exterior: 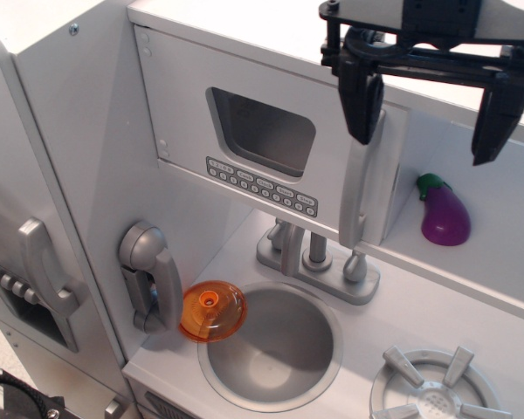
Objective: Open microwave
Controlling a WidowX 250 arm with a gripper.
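The microwave [262, 131] is a grey-white box at the top of the toy kitchen. Its flat door has a rounded window, a row of small grey buttons [262, 186] and a tall grey handle [362, 192] on its right edge. The door's right edge stands slightly proud of the box, so its thickness shows. My black gripper [428, 131] is open at the upper right. Its left finger [362, 105] is in front of the top of the handle. Its right finger [493, 127] hangs over the open shelf to the right. It holds nothing.
A purple eggplant [445, 214] lies on the shelf right of the door. Below are a faucet [314, 253], a round sink [271, 345], an orange disc [212, 312] on its rim, a grey phone handset [148, 275] and a burner [437, 388]. A taller grey door with a curved handle [44, 262] stands at the left.
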